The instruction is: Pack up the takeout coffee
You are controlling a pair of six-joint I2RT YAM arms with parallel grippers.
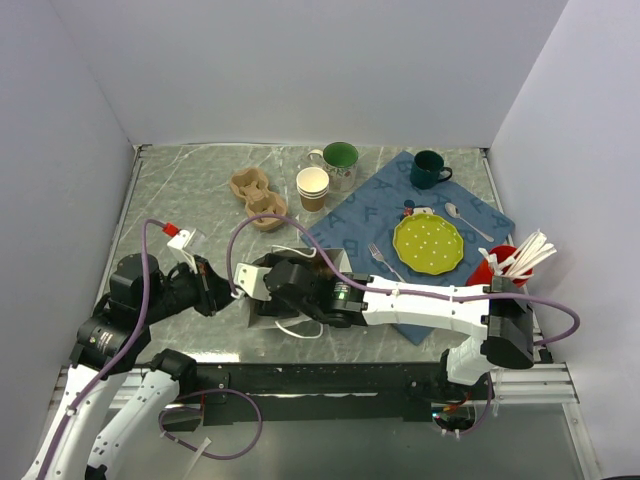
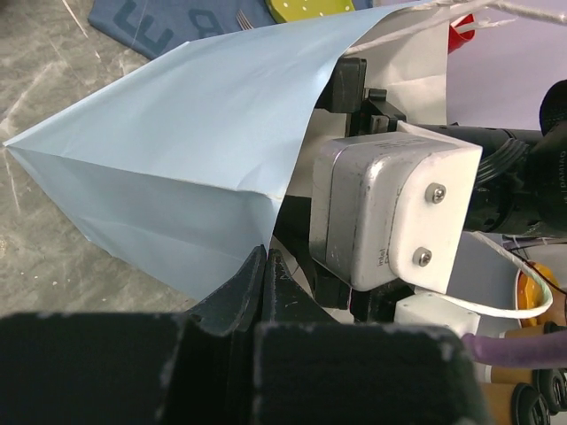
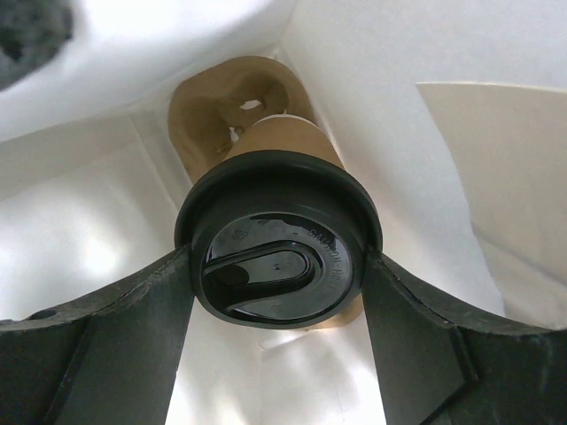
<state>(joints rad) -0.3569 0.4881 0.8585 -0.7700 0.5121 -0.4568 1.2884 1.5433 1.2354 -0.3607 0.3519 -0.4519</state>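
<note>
While the left claw pinches the edge of the white bag, the right claw holds the takeout coffee between its fingers, a brown tray just beyond.

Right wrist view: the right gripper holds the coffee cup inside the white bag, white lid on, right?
No, the lid is black; the right wrist view shows it. The right gripper does hold the coffee cup inside the white bag.
</note>
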